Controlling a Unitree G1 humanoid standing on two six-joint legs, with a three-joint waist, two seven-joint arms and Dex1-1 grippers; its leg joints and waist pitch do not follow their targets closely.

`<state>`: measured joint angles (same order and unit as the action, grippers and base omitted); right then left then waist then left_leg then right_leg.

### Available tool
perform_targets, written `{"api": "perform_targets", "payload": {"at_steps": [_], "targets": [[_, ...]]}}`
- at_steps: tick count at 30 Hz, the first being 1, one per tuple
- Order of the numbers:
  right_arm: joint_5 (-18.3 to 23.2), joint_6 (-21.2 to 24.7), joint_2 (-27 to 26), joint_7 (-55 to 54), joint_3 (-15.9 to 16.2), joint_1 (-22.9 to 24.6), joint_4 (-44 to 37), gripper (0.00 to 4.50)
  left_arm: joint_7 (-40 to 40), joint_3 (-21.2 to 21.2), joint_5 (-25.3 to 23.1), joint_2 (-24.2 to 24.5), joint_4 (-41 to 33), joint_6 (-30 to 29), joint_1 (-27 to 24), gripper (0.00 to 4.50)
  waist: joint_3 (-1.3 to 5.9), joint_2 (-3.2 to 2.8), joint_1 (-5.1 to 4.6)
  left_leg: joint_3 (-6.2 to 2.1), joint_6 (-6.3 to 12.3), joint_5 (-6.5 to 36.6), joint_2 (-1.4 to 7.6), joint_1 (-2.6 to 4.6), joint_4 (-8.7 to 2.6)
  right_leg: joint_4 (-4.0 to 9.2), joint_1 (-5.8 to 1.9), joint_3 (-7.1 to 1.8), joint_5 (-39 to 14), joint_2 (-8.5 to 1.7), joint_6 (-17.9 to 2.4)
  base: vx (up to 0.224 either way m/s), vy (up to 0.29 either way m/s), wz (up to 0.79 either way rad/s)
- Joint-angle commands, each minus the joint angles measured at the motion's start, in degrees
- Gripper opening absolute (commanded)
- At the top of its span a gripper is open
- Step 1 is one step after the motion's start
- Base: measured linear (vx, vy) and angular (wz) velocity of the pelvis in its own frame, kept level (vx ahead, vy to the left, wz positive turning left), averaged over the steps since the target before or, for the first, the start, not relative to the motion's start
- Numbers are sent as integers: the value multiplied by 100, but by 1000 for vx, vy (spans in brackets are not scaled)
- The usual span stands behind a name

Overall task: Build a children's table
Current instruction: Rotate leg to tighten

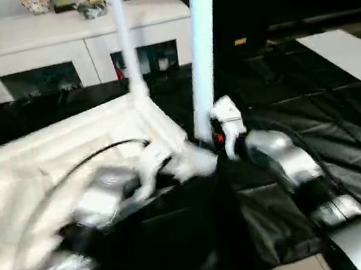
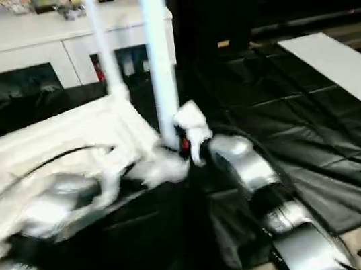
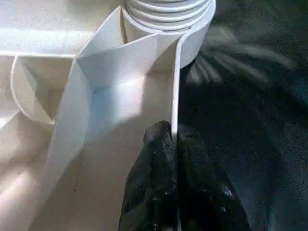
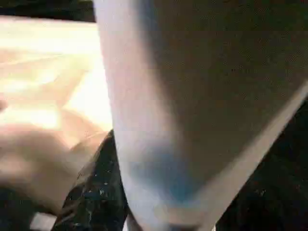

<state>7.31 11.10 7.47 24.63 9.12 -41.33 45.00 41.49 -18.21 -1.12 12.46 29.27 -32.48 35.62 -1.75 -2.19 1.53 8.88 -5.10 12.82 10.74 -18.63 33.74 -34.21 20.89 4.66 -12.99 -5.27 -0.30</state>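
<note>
Tabletop (image 1: 67, 152): white plastic, lying underside up on the black floor mat (image 1: 314, 122); its ribs and raised rim face upward; it covers the mat's left part, in front of the cabinet.
Corner socket (image 3: 168, 19): round, ringed, at the tabletop's near right corner; a thin rib runs from it along the rim.
Far leg (image 1: 123, 35): white tube standing upright in the socket at the tabletop's far right corner.
Near leg (image 1: 202, 50): thicker-looking white tube, upright, its foot at the near right corner of the tabletop; whether it is seated in the socket cannot be told.
Left gripper (image 3: 173, 144): black fingers pinched tight on the tabletop's thin rim wall, one finger on each side, just short of the corner socket.
Right gripper (image 4: 159, 211): black fingers either side of the near leg low down, clasping it; the leg fills the space between them.
Cabinet (image 1: 72, 49): white, glass-doored, beyond the mat's far edge; small items stand behind the glass and on its top, too blurred to name.
Board (image 1: 352, 55): flat white panel lying at the mat's far right edge.
</note>
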Motion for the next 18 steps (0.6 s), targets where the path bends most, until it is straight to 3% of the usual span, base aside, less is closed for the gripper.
{"api": "perform_targets", "payload": {"at_steps": [1, 3, 5, 7, 8, 11, 13, 15, 18], "targets": [[-343, 571, -93, -798, 22, 330, 1222, 186, -627, 115, -33, -382, 364, -51, 209, 0, 115, 15, -43, -98, -117, 2421, 160, 0, -544, 638, -17, -242, -2992, -343, -649, 0, 0, 0], [-286, 552, -237, -1022, -53, 243, 1415, 186, -769, 115, -4, -664, 513, -31, 341, 0, 109, 28, -26, -87, -73, 2468, 158, 29, -549, 671, 11, -241, -2989, -330, -628, 0, 0, 0], [-218, 549, -385, -1232, -157, 155, 1606, 186, -887, 152, 23, -898, 656, 34, 469, 0, 87, 41, -43, -91, -16, 2539, 140, 0, -570, 667, 22, -261, -3007, -305, -603, 0, 0, 0], [-240, 513, -475, -1346, -178, 71, 1767, 186, -982, 193, 3, -987, 732, 63, 540, 0, 99, 51, -38, -111, 3, 2720, 121, 51, -558, 703, 50, -264, -3259, -317, -489, 0, 0, 0], [-215, 520, -508, -1371, -217, 41, 1819, 186, -1005, 221, 7, -986, 740, 64, 551, 0, 92, 40, -52, -145, 38, 2748, 128, -10, -601, 694, 20, -267, -3254, -324, -432, 0, 0, 0], [-249, 488, -549, -1419, -244, -11, 1916, 186, -1039, 258, -16, -945, 802, 89, 546, 0, 120, 35, -45, -148, 65, 2686, 135, -10, -615, 702, 15, -267, -3167, -337, -422, 0, 0, 0], [-294, 441, -583, -1468, -278, -55, 2006, 186, -1065, 285, -40, -916, 897, 146, 559, 0, 118, 76, -40, -133, 111, 2560, 140, -36, -636, 715, 10, -278, -3019, -334, -461, 0, 0, 0], [-315, 409, -600, -1490, -299, -79, 2057, 186, -1087, 301, -58, -902, 956, 178, 576, 0, 109, 59, -37, -119, 110, 2614, 132, -6, -624, 735, 49, -285, -3143, -339, -476, 0, 0, 0], [-378, 294, -633, -1463, -300, -150, 2134, 186, -1124, 351, -99, -875, 1103, 256, 633, 0, 84, 62, -46, -128, 106, 2827, 113, 32, -613, 792, 93, -262, -3552, -341, -342, 0, 0, 0]]}}
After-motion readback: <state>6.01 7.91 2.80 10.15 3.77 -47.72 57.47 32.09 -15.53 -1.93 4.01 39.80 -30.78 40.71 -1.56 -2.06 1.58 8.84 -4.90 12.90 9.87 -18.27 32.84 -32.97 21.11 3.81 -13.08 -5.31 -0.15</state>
